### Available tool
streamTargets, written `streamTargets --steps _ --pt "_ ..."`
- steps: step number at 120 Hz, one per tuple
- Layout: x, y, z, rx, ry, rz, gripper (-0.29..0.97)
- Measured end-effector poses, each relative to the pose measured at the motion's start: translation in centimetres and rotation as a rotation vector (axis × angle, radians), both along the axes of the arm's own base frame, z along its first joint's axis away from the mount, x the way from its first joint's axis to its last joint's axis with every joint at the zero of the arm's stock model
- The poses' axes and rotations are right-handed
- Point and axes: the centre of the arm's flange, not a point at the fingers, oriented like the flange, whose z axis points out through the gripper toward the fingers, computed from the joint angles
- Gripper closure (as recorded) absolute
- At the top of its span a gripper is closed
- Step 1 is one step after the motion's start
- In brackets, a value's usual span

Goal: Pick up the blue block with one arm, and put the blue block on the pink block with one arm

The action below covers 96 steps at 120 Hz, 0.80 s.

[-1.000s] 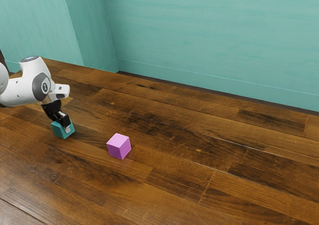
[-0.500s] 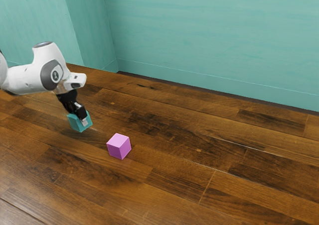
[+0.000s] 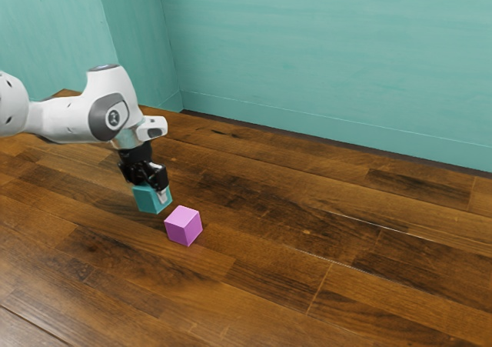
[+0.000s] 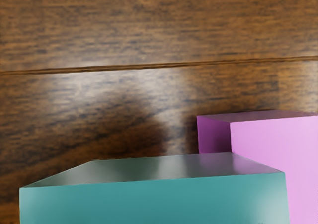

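Pincer (image 3: 151, 187) clamps blue block (image 3: 151, 200) from two sides. Blue block just beside pink block (image 3: 183, 225), toward exterior view's left, not on top. Pink block rests on floor (image 3: 307, 231).

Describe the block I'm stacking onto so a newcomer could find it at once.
On the dark wooden surface before the teal wall, look just to the exterior view's right of the gripper. The pink block rests free on the boards, while its one neighbour, the blue block, is held in that gripper.
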Motion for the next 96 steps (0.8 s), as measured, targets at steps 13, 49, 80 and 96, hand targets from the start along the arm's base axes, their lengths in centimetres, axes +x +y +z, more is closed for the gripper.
streamTargets --steps 13,49,80,96 --pt "0.2 -1.4 0.1 0.030 0.010 0.013 0.31" --pt "0.8 -3.8 0.7 0.118 -0.010 -0.002 0.32" --pt "1.0 -5.5 0.3 0.115 -0.010 0.014 0.32" --pt "1.1 -6.3 0.1 0.125 -0.009 0.006 0.32"
